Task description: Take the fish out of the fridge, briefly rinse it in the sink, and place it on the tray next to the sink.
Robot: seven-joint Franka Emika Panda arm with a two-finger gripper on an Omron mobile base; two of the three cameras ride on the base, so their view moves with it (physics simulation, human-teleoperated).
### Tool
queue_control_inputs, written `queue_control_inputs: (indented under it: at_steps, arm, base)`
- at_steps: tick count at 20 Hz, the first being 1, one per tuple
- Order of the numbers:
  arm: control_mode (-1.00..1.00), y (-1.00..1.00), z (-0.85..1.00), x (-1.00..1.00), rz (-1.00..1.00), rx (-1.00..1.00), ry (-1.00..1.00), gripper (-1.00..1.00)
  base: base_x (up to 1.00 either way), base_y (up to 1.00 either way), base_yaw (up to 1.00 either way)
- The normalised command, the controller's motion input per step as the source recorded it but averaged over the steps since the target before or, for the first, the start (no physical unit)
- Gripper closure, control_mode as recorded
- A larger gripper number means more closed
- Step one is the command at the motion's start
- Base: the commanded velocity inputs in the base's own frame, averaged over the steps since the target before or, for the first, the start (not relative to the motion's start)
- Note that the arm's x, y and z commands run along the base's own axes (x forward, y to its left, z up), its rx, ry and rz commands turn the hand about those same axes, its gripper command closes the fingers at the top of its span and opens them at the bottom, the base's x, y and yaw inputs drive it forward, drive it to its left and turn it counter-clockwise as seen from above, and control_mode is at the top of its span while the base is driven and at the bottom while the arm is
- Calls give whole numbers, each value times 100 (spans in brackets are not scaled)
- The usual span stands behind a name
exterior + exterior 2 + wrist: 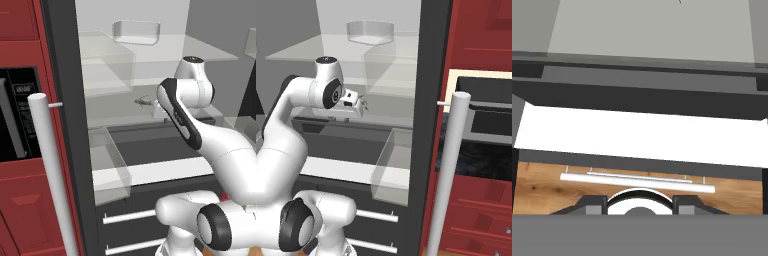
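Grey fish (144, 102) on fridge (65, 100) shelf (glass) | claw (362, 103) beside it, grip perhaps unclosed, cannot tell

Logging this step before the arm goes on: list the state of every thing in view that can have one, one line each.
fridge: door swung open, shelves exposed.
fish: lying on a glass shelf inside the fridge, not gripped.
gripper: reaching into the fridge at shelf level; open or shut cannot be told.
clear bin: sitting on the top shelf, looks empty.
oven: door closed.
lower drawers: closed.
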Motion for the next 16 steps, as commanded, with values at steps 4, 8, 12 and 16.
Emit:
queue_control_inputs:
  at_steps: [4,8,12,16]
  arm:
    - [-100,0,0,-12,0,0,-1,-100]
    - [-100,-2,0,-12,0,0,-9,-100]
    - [-100,0,0,-11,0,0,-3,-100]
    - [-100,-4,5,-53,0,1,-22,-100]
  base:
    - [0,0,0]
    - [0,0,0]
    - [0,0,0]
    - [0,0,0]
